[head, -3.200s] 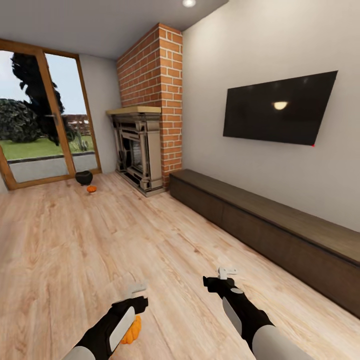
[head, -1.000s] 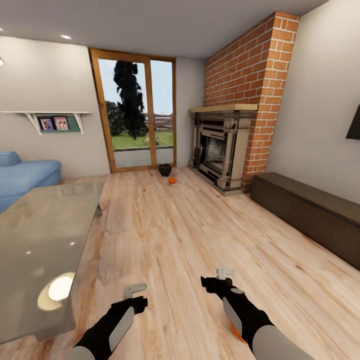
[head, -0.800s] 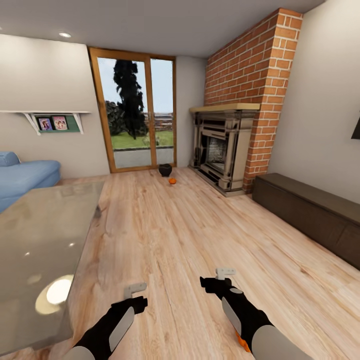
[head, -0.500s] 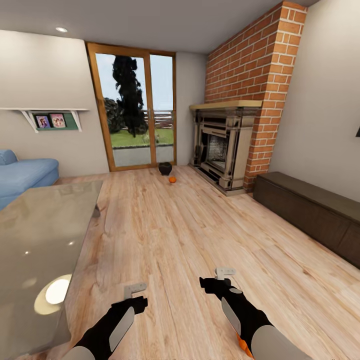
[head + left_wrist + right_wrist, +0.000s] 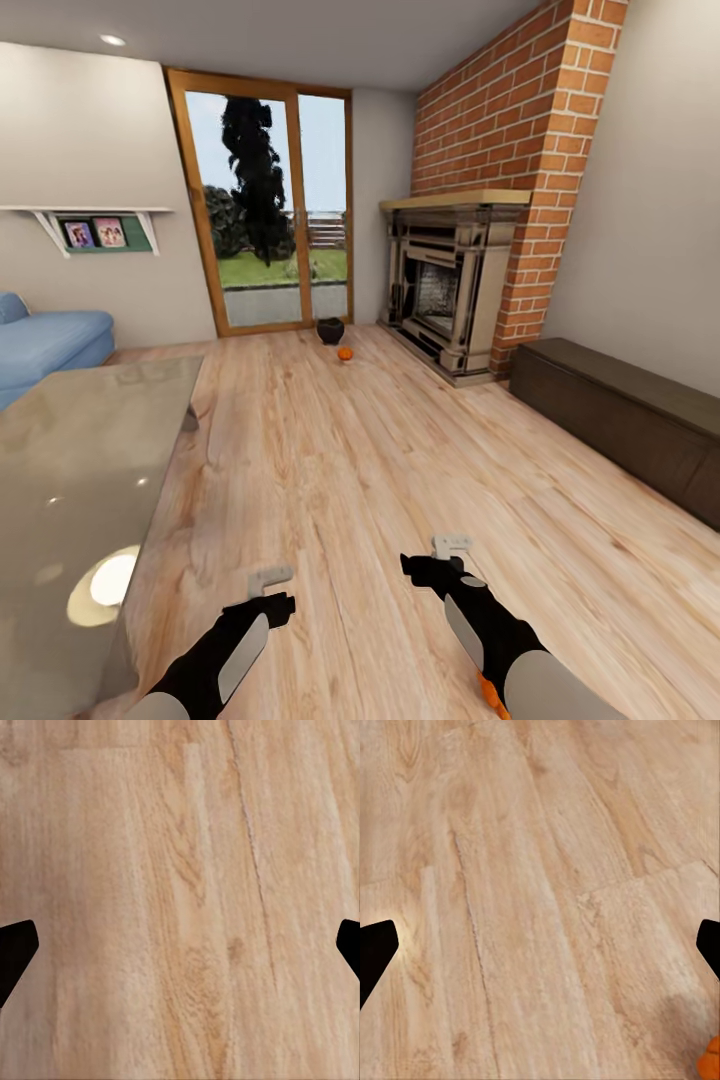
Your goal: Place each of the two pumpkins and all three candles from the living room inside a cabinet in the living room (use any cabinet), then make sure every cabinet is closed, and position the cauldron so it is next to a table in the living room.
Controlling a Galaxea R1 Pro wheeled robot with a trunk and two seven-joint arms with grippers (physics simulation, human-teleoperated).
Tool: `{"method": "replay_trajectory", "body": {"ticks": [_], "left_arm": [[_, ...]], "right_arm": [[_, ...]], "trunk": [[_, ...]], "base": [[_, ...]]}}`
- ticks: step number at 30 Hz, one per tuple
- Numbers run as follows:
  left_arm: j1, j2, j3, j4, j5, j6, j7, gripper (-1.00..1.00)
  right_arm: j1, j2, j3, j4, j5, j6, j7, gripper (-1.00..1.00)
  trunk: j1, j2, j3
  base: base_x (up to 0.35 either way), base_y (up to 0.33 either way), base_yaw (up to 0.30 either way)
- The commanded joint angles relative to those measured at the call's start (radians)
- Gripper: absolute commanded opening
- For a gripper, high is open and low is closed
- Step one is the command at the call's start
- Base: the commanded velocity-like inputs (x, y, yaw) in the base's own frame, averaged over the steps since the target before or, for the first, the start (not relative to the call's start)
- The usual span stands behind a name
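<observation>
A black cauldron [image 5: 330,330] sits on the floor by the glass door, far ahead. A small orange pumpkin [image 5: 345,353] lies just in front of it. Another pumpkin [image 5: 488,691] peeks out beneath my right forearm, and its edge shows in the right wrist view [image 5: 709,1059]. The dark brown cabinet [image 5: 620,415] runs along the right wall, shut. The glossy grey table [image 5: 70,480] stands at my left. Both grippers hover over bare floor with nothing between the fingers: the left gripper [image 5: 268,580] [image 5: 180,949] is open, and so is the right gripper [image 5: 451,546] [image 5: 540,949]. The candles are out of view.
A brick chimney with a fireplace [image 5: 440,290] fills the far right corner. A blue sofa [image 5: 45,345] stands behind the table, under a wall shelf [image 5: 95,222]. A wide strip of wooden floor [image 5: 340,450] runs ahead toward the glass door [image 5: 265,205].
The whole view has swung left and then crept forward, so the camera moved. The near pumpkin now shows under my right arm instead of my left. Both arms keep their pose.
</observation>
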Motion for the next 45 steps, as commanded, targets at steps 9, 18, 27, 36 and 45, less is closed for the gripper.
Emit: {"method": "replay_trajectory", "body": {"ticks": [9,18,27,36,45], "left_arm": [[-0.001,0.000,-0.006,-0.002,0.010,0.002,0.009,1.00],[-0.001,0.001,-0.006,-0.002,0.011,0.002,0.009,1.00],[-0.001,0.000,-0.006,-0.002,0.011,0.002,0.009,1.00],[-0.001,0.001,-0.006,-0.002,0.011,0.002,0.009,1.00],[-0.001,0.000,-0.006,-0.002,0.012,0.002,0.009,1.00]], "right_arm": [[0.000,-0.004,0.004,-0.002,-0.009,-0.001,0.000,1.00],[0.000,-0.004,0.004,-0.002,-0.009,0.000,0.000,1.00],[0.000,-0.004,0.004,-0.002,-0.009,0.000,0.000,1.00],[0.000,-0.004,0.004,-0.002,-0.009,-0.001,0.000,1.00],[0.000,-0.005,0.004,-0.002,-0.009,-0.001,0.000,1.00]], "trunk": [[0.000,0.000,-0.009],[0.000,0.000,-0.009],[0.000,0.000,-0.009],[0.000,0.000,-0.009],[0.000,0.000,-0.009]], "base": [[0.311,0.091,0.000],[0.321,0.028,0.000],[0.309,0.116,0.000],[0.295,0.030,0.000],[0.215,0.049,-0.053]]}}
